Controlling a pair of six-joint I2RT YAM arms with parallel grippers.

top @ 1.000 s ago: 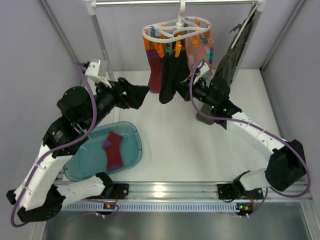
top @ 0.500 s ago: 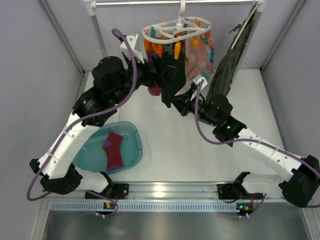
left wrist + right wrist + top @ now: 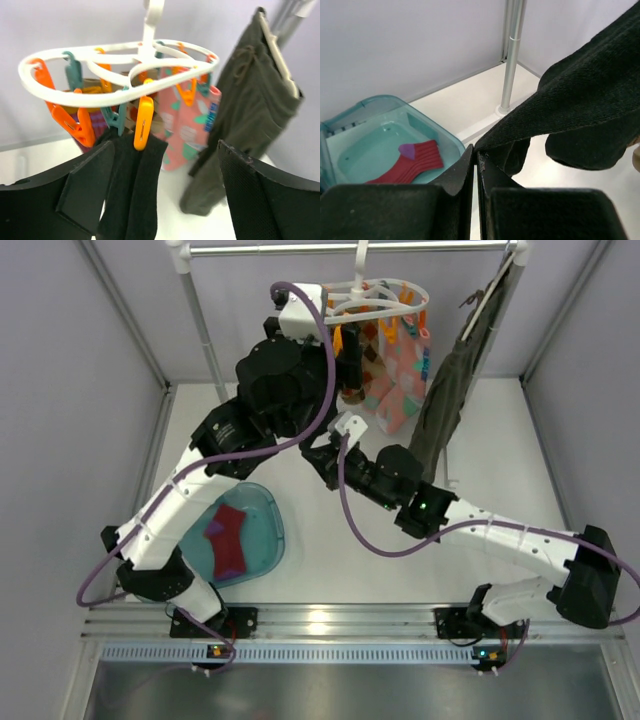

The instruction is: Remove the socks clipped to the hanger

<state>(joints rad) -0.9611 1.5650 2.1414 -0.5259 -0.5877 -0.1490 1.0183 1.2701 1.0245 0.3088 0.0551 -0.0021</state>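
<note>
The white oval hanger (image 3: 125, 75) (image 3: 375, 295) hangs from the rail by its hook, with orange and teal clips. An orange clip (image 3: 142, 122) pins the black sock (image 3: 132, 190). My left gripper (image 3: 165, 195) (image 3: 350, 368) is raised to the hanger and open, its fingers either side of that sock's top, just under the clip. A pink patterned sock (image 3: 187, 125) (image 3: 400, 380) hangs behind, and a strip of maroon sock (image 3: 97, 125) shows behind the orange clips. My right gripper (image 3: 477, 155) (image 3: 320, 455) is shut on the black sock's (image 3: 585, 90) lower end.
A dark olive garment (image 3: 450, 400) (image 3: 250, 100) hangs on a slim hanger right of the socks. A teal tub (image 3: 265, 510) (image 3: 370, 107) at the near left holds a red sock (image 3: 228, 538) (image 3: 410, 160). The rack's metal post (image 3: 205, 340) (image 3: 512, 55) stands at the back left.
My left arm swung up from the left to the hanger, its jaws now straddling the black sock. My right gripper moved left and nearer, still shut on the sock's lower end.
</note>
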